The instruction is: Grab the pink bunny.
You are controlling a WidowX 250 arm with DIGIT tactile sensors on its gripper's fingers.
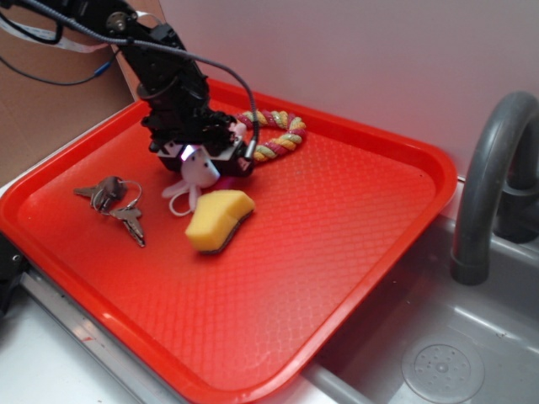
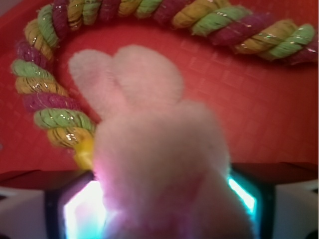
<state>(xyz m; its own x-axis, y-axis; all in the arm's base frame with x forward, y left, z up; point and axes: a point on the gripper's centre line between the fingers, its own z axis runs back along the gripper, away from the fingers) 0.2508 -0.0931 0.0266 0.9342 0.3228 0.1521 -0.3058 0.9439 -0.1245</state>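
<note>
Red tray [image 1: 354, 252] fills the frame; upper left, the gripper [image 1: 195, 158] sits over the pink bunny [image 1: 199, 175]. Jaws flank its body closely, seemingly pinching it to lift.

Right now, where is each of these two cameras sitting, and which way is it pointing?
Exterior: off the tray's front corner, raised, looking down across it; shows the black arm and claw over the pink bunny.
Wrist: on the claw itself, looking down at the bunny; claw fingers flank it.
Both show the bunny and rope toy.
</note>
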